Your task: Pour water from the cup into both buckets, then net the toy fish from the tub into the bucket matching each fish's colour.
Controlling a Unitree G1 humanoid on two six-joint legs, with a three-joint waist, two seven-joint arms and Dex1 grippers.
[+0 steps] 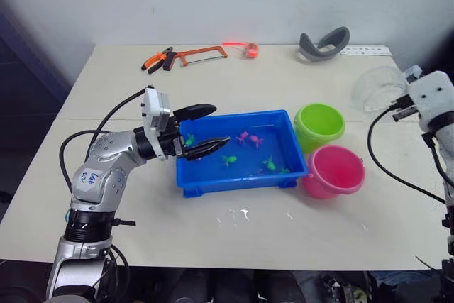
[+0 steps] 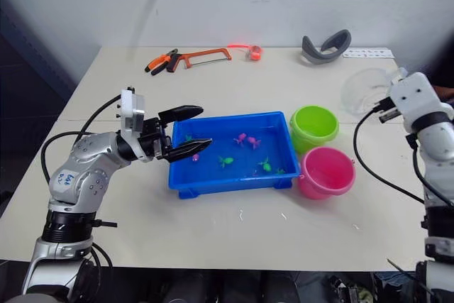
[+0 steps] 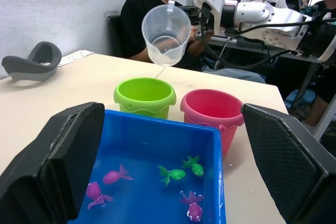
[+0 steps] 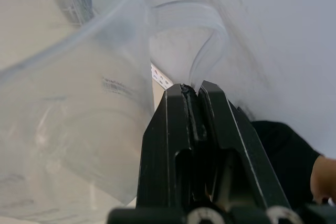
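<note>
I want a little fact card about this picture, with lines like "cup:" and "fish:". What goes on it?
cup: clear plastic cup, tilted in the air, held by its handle in the right gripper
left gripper: open, empty, over the near-left end of the tub
tub: shallow bright blue plastic tray with water
fish: tiny green toy fish and pink toy fish in the tub
buckets: lime green pail and pink pail, beside the tub

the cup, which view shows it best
The left wrist view: the cup shows whole, tilted, held by the right gripper behind the buckets. Eye views show it faint; the right wrist view shows its wall, rim and handle up close.
</note>
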